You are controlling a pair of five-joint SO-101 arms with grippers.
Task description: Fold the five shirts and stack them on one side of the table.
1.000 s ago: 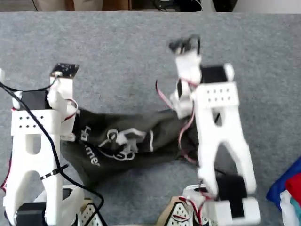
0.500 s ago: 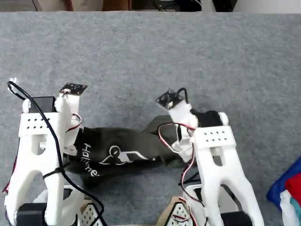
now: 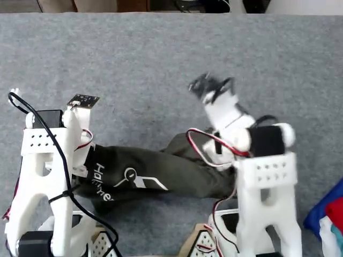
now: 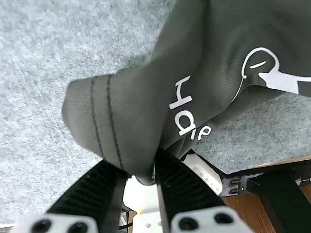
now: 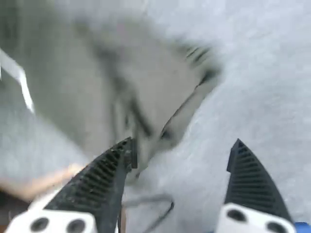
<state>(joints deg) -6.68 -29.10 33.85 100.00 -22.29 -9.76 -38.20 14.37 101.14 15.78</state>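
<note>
Shirt [image 4: 218,48] — hem pinched inside the left hand [image 4: 140,167].

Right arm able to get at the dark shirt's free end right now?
Probably yes: the right end effector is open, an edge of the dark shirt lies just beside its jaws, and nothing sits between them. The left end effector clamps the other end.

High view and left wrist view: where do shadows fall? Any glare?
High view: soft shadow on the grey table cover along the near edge of the dark shirt; no glare. Left wrist view: darker shade on the cover beside the fold held in the left gripper.
</note>
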